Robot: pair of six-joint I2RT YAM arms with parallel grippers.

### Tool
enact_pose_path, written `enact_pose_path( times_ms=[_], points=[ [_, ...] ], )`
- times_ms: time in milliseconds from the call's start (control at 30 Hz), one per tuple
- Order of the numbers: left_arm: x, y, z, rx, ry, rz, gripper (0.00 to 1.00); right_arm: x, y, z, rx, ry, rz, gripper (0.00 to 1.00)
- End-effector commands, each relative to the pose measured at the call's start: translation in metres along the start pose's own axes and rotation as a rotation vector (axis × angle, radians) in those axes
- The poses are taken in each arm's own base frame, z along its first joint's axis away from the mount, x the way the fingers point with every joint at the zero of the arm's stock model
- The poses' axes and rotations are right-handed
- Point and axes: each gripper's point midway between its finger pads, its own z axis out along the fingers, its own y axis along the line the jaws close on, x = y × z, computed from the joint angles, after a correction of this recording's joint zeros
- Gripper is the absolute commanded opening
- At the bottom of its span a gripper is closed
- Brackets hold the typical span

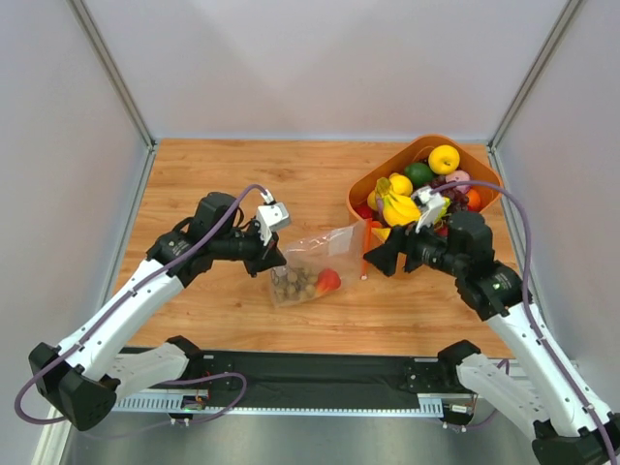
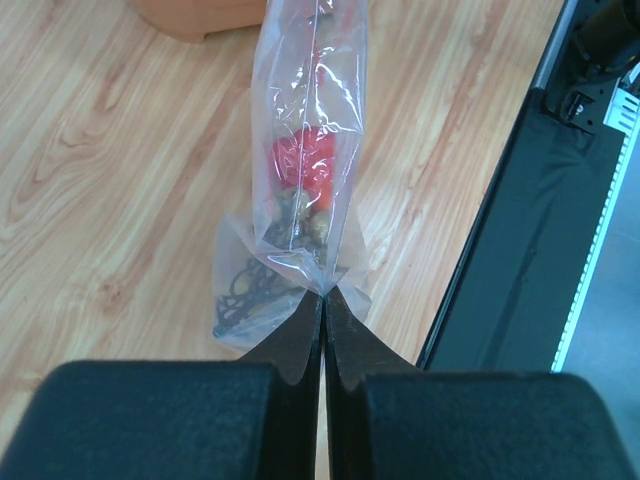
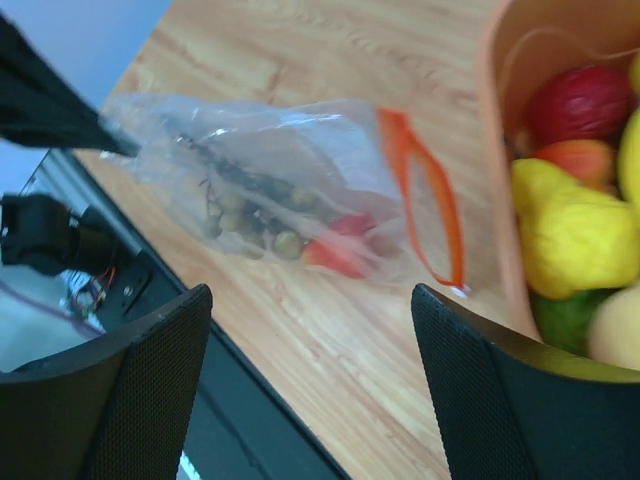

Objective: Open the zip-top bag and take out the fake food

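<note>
The clear zip-top bag [image 1: 325,254] hangs over the wooden table between my arms. Its red-orange zip strip [image 3: 425,200] faces the right arm and gapes open in a loop. Inside are a small red-orange fruit [image 1: 328,281] and a cluster of tan-brown balls [image 1: 291,284]; both also show in the left wrist view, the fruit [image 2: 305,165] above the balls [image 2: 298,218]. My left gripper [image 2: 323,292] is shut on the bag's closed end and lifts it. My right gripper [image 3: 310,385] is open and empty, just short of the bag's mouth. A yellow banana bunch [image 1: 397,206] lies in the bin.
An orange bin [image 1: 481,160] at the back right holds several loose fruits, among them yellow, green, red and dark purple ones. Its wall [image 3: 497,150] stands close beside the bag's mouth. A black rail [image 2: 520,250] runs along the table's near edge.
</note>
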Motion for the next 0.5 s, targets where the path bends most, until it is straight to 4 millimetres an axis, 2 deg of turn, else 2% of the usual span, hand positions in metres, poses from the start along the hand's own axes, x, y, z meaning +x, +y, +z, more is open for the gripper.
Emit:
enact_pose_path(
  times_ms=[0, 333, 400, 467],
  points=[
    [-0.005, -0.005, 0.003, 0.040, -0.023, 0.053, 0.00, 0.005, 0.019, 0.010, -0.084, -0.031, -0.058, 0.80],
    [-0.004, -0.007, 0.003, 0.047, -0.021, 0.059, 0.00, 0.030, -0.011, 0.043, -0.006, 0.009, -0.062, 0.78],
    [-0.004, -0.007, 0.003, 0.044, -0.020, 0.059, 0.00, 0.029, -0.011, 0.046, -0.017, 0.005, -0.069, 0.76],
    [-0.004, -0.006, 0.003, 0.040, -0.018, 0.057, 0.00, 0.031, -0.009, 0.049, -0.035, 0.003, -0.064, 0.69]
  ],
)
